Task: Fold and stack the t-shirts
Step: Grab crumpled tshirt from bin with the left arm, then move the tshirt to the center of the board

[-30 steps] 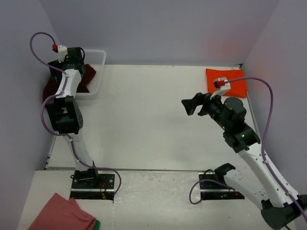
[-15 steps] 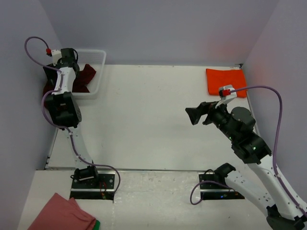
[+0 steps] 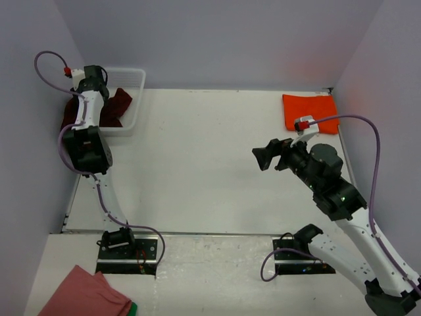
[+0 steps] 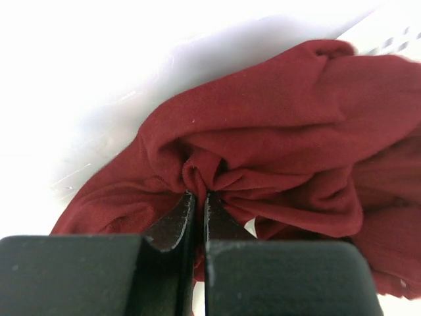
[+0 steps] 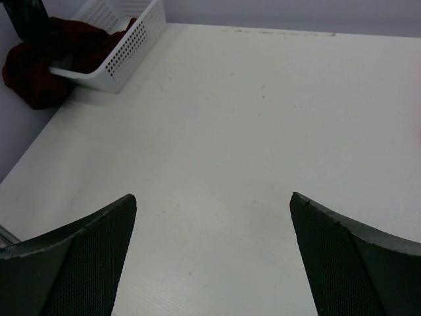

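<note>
At the basket (image 3: 139,93), the outstretched left gripper (image 4: 197,196) pinches maroon t-shirt (image 4: 276,125)

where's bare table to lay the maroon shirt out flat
The wide middle of the table is bare, from the white basket across to the orange t-shirt. Crowded: the far-left corner, where the left gripper pinches the maroon t-shirt, and the far-right corner, where the orange t-shirt lies.

There are no words, numbers, labels or signs to read in any of the pictures.
</note>
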Controlling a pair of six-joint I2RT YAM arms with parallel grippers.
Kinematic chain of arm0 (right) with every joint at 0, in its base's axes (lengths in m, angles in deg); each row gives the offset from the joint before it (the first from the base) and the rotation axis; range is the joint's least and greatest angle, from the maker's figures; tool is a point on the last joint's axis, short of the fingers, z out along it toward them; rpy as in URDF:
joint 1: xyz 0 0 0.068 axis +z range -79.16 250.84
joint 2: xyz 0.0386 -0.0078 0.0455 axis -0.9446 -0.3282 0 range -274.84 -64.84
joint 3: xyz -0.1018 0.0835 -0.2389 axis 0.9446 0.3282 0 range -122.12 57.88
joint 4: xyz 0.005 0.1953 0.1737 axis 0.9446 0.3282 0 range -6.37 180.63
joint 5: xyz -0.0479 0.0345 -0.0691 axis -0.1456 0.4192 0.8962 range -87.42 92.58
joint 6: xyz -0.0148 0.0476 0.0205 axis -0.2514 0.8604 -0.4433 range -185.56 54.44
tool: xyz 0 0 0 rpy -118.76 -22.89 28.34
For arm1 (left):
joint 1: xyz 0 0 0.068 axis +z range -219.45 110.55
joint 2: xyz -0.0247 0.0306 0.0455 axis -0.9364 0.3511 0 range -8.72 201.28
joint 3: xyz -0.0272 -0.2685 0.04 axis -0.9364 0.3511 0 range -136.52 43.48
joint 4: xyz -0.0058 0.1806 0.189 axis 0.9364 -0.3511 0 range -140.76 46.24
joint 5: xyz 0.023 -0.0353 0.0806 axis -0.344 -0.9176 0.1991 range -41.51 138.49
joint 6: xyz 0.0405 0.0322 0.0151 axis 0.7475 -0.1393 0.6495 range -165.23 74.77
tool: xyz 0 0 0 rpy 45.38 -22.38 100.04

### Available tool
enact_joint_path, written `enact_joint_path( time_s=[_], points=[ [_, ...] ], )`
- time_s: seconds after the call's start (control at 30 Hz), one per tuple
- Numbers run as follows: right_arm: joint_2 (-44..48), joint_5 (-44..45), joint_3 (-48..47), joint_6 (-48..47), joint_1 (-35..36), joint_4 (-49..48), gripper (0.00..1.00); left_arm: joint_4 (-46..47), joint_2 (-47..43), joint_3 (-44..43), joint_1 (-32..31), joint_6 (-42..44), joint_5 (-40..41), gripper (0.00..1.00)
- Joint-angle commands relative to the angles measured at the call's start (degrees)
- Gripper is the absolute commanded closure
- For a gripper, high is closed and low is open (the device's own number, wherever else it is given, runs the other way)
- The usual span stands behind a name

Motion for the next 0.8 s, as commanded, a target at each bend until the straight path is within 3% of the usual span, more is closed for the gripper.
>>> enact_joint_path(
  time_s=[0.0,0.13,0.37,0.5,0.6,0.77],
  points=[
    [-1.1,-0.7,0.5,-0.1,0.4,-1.9,0.01,-0.6,-7.4,-5.4,-2.0,-0.4,-2.8,1.00],
    [-1.3,0.1,0.7,0.2,0.4,-2.2,0.01,4.0,-15.6,-5.1,-5.7,5.2,-6.8,1.00],
    [-3.8,4.5,-0.2,1.0,0.3,-0.9,0.01,10.1,-33.8,-1.3,-20.1,15.0,-13.2,1.00],
    [-4.8,7.1,-0.1,2.1,0.4,-0.7,0.01,11.0,-42.0,-3.6,-27.3,18.8,-17.8,1.00],
    [-5.4,12.7,-1.3,3.7,0.7,1.1,0.01,8.3,-48.3,-4.5,-32.0,16.0,-23.1,1.00],
    [-4.7,19.1,-3.4,5.6,1.3,3.5,0.01,1.5,-55.1,-1.1,-32.7,8.8,-38.0,1.00]
  ],
)
